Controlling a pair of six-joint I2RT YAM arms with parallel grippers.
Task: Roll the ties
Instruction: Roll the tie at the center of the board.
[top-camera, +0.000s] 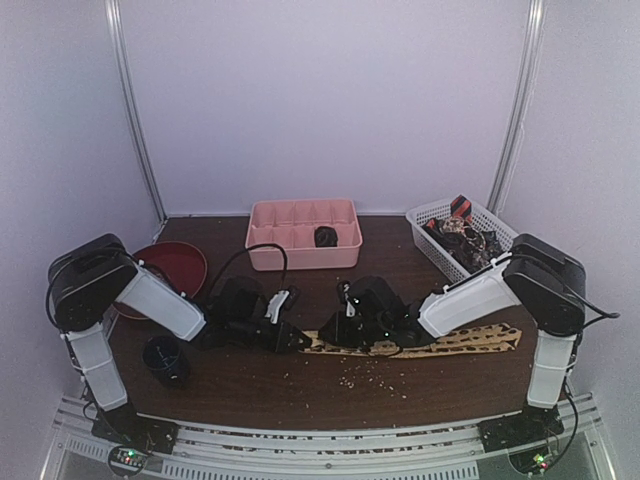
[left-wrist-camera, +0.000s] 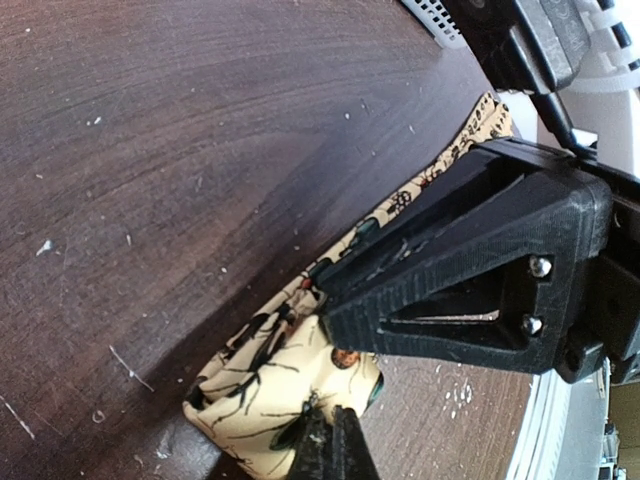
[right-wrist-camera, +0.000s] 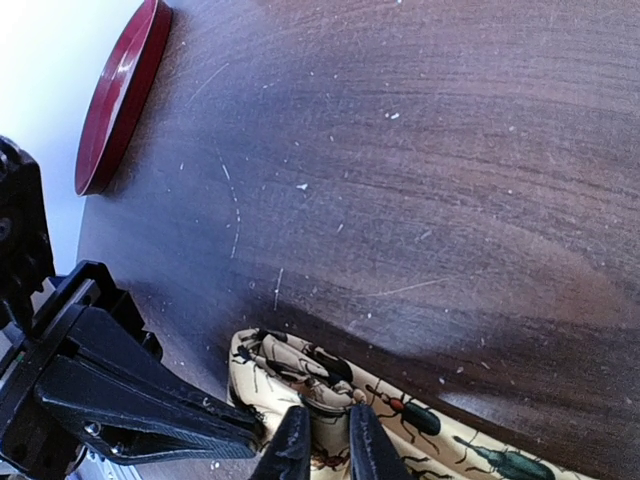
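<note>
Centre of table (top-camera: 260, 385): tan tie (left-wrist-camera: 270, 385) looks limp, light, slippery. Left gripper (left-wrist-camera: 330, 450) closed on its folded end; right gripper (right-wrist-camera: 320, 445) pinches fabric just beside. Grip the fold.

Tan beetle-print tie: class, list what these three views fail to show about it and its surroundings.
- Left wrist: whether the left claw pinches the tan tie; its own fingertips cover the contact.
- Right wrist: whether the right claw grips fabric; the bottom edge cuts it off.
- Top external: the tie's folded end, covered by both claws.
- Top external: the dark item in the pink tray, too small to identify.
</note>
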